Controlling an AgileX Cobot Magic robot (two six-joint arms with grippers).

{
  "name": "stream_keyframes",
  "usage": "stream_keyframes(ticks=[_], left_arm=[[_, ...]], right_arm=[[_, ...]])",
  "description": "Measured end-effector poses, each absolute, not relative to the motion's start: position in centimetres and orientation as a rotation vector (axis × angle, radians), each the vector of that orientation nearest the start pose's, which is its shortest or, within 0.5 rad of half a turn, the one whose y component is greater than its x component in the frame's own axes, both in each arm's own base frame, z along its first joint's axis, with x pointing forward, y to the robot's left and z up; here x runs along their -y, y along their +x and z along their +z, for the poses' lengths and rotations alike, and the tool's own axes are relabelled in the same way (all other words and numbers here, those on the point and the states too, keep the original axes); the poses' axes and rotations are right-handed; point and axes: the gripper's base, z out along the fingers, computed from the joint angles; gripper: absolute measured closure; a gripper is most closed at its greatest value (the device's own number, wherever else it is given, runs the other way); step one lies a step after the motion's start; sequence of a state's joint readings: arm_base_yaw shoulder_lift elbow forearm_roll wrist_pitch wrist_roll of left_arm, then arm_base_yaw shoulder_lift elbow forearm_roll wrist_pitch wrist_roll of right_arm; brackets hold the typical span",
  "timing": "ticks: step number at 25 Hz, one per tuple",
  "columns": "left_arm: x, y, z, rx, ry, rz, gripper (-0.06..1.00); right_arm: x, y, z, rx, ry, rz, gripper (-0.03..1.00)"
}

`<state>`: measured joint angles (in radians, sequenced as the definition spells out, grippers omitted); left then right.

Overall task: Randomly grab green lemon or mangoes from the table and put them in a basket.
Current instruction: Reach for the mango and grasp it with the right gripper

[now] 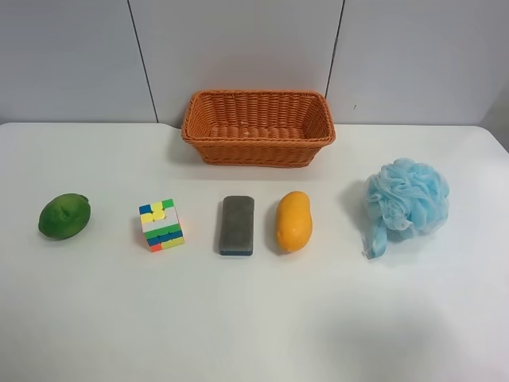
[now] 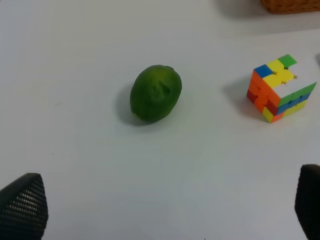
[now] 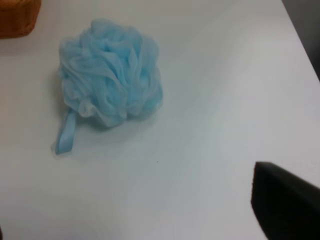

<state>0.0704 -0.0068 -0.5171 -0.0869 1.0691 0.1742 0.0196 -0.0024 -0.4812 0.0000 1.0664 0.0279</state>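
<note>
Five things lie in a row on the white table (image 1: 254, 334). In the high view they run from its left side to its right: the green lemon (image 1: 64, 216), a puzzle cube (image 1: 161, 225), a grey eraser (image 1: 237, 225), the mango (image 1: 293, 221) and a blue bath sponge (image 1: 406, 199). All stand apart from one another. The mango lies just beside the eraser, lengthwise like it. The wicker basket (image 1: 258, 151) sits behind the row, near the far edge of the table, with nothing visible inside.

No arm shows in the high view. The left gripper (image 2: 165, 210) hangs above the table with its fingers (image 2: 22, 205) spread wide – nothing is between them. The lemon (image 2: 155, 93) lies ahead of it, well short of the fingertips, and the cube (image 2: 280, 88) is off to one side.

The right gripper (image 3: 145, 222) shows only one dark finger (image 3: 285, 205) – but it is wide open. The sponge (image 3: 110, 72) rests on the table ahead of it, untouched, its ribbon loop trailing out.
</note>
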Motion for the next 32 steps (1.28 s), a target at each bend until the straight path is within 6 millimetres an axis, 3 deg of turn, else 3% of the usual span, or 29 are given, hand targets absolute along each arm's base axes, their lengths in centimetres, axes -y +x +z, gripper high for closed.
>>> stream_keyframes(ticks=[32], left_arm=[[0.75,-0.8,28.15,-2.023,0.111,0.051,-0.05]], right_arm=[[-0.06,-0.35,27.18,-2.066,0.008,0.039,-0.02]])
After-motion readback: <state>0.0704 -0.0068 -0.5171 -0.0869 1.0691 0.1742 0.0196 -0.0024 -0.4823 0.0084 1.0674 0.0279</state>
